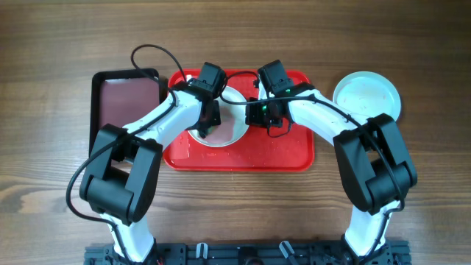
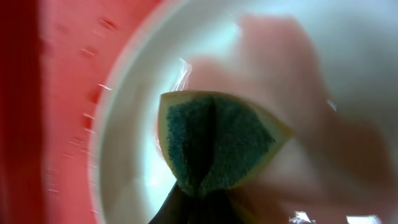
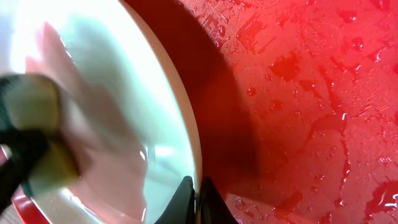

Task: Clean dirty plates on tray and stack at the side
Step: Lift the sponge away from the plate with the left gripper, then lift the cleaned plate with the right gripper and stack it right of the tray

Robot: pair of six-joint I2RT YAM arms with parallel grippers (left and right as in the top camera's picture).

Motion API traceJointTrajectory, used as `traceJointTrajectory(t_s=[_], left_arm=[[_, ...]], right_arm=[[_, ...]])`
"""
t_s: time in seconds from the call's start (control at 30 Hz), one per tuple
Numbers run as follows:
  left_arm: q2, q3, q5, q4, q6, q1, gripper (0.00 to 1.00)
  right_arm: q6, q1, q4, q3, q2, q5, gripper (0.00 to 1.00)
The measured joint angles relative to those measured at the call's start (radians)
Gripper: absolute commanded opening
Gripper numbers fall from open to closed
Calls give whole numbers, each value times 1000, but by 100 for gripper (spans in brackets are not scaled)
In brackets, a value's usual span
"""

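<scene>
A white plate point(image 1: 229, 126) lies on the red tray point(image 1: 272, 151), smeared pink inside. My left gripper point(image 1: 208, 120) is shut on a yellow and green sponge point(image 2: 214, 140) and presses it into the plate point(image 2: 137, 155). My right gripper point(image 1: 255, 110) is shut on the plate's right rim point(image 3: 186, 118), one finger inside and one outside. The sponge also shows at the left of the right wrist view point(image 3: 34, 134). A pale blue plate point(image 1: 367, 96) sits on the table right of the tray.
A smaller black-rimmed maroon tray point(image 1: 121, 99) lies left of the red tray. The red tray's surface point(image 3: 311, 93) is wet with droplets. The wooden table point(image 1: 235, 213) runs all around.
</scene>
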Motion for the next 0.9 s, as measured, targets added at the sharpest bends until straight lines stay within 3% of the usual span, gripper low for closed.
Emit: traceJointTrajectory(t_s=[0.13, 0.27, 0.43, 0.63, 0.77, 0.83, 0.9], left_arm=[[11, 5, -115, 14, -24, 1, 4], [34, 77, -120, -69, -24, 6, 4], [35, 248, -1, -227, -11, 29, 4], [21, 341, 185, -291, 15, 75, 4], [16, 341, 238, -296, 34, 135, 4], [16, 341, 248, -296, 40, 174, 4], [16, 341, 248, -296, 41, 210, 4]], right_arm=[[0, 0, 0, 1, 0, -1, 4], [0, -1, 0, 1, 0, -1, 5], [-1, -8, 6, 1, 0, 14, 6], [-8, -8, 16, 1, 0, 44, 25], [-8, -8, 31, 1, 0, 48, 32], [-8, -8, 38, 1, 0, 47, 32], [-8, -7, 45, 2, 0, 47, 24]])
